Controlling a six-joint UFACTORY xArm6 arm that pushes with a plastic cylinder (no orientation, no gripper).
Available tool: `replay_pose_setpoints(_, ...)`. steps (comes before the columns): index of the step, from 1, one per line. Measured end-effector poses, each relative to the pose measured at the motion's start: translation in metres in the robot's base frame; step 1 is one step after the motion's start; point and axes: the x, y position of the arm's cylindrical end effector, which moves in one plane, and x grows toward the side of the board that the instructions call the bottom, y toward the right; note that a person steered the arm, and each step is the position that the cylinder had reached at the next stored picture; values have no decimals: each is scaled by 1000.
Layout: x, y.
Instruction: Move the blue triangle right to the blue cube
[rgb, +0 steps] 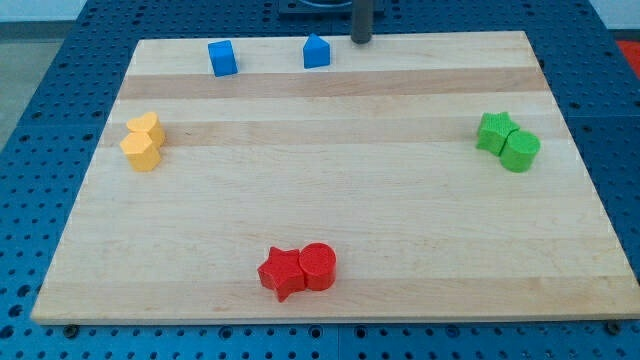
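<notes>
The blue cube (222, 58) sits near the board's top edge, left of centre. The blue triangle (316, 51), with a pointed top, sits to its right on the same top strip, well apart from it. My tip (360, 41) is at the board's top edge, just to the right of the blue triangle and a small gap away from it.
Two yellow blocks (143, 141) touch each other at the view's left. A green star (496, 132) and a green cylinder (519, 151) touch at the right. A red star (282, 272) and a red cylinder (317, 266) touch near the bottom centre of the wooden board (340, 200).
</notes>
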Motion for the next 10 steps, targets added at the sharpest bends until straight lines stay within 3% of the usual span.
replay_pose_setpoints(2,41,-48)
replay_pose_setpoints(4,-1,-51)
replay_pose_setpoints(6,9,-121)
replay_pose_setpoints(7,41,-125)
replay_pose_setpoints(10,22,-108)
